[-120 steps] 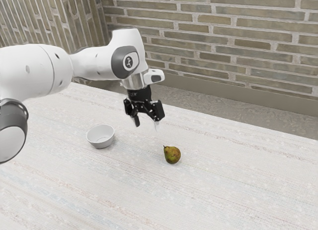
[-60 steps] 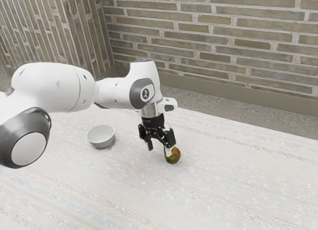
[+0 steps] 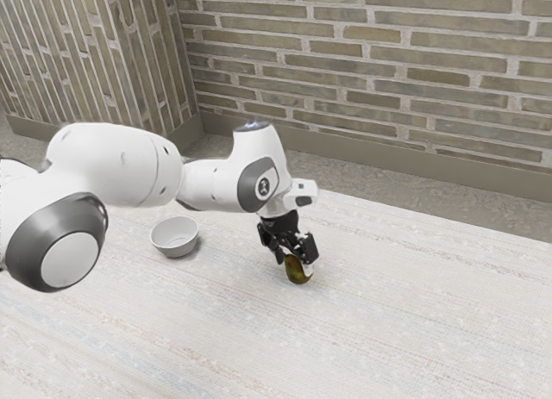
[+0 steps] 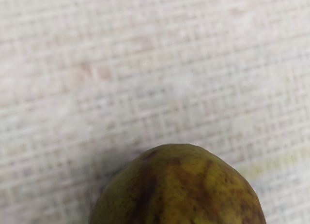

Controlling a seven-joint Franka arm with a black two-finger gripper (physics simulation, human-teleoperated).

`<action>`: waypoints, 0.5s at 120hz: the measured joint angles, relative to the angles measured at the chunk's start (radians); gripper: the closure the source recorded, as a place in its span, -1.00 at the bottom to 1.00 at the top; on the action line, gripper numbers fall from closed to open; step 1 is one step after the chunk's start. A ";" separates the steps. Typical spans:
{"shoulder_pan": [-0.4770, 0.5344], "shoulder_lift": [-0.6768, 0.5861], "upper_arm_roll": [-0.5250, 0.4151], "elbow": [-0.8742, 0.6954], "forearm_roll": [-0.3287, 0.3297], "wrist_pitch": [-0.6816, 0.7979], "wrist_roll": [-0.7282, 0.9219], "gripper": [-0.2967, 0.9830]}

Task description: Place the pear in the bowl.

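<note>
- I am holding my gripper (image 3: 295, 265) low over the table (image 3: 392, 330), its fingers standing well apart on two sides of the pear (image 3: 297, 272); whether either one is touching the skin, I cannot tell.
- The pear is resting on the table, right under my hand and between my fingers, with part of it hiding behind them.
- In my wrist view its rounded skin is showing green and yellow, with brown blotches and dark streaks, and a soft shadow is falling on the table beside it.
- My arm (image 3: 121, 165) is coming in from the exterior view's left and bending down to the gripper.
- The bowl (image 3: 176, 251) is standing upright on the table, well apart from the pear, toward the exterior view's left and a little farther back. It is lying open at the top, white inside and greyer outside, and I am seeing nothing in it.
- Beyond the table's far edge the grey floor (image 3: 354, 168) is stretching to the brick wall (image 3: 371, 59).
</note>
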 joint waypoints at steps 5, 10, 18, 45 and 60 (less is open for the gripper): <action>0.004 0.006 -0.005 0.003 0.000 0.010 0.004 -0.41; 0.007 0.011 -0.012 0.006 0.000 0.021 0.008 -0.37; 0.009 0.016 -0.021 0.011 0.000 0.036 0.013 -0.33; 0.014 0.016 -0.025 0.007 0.000 0.062 0.025 -0.18; 0.014 0.009 -0.022 0.004 0.000 0.047 0.030 -0.14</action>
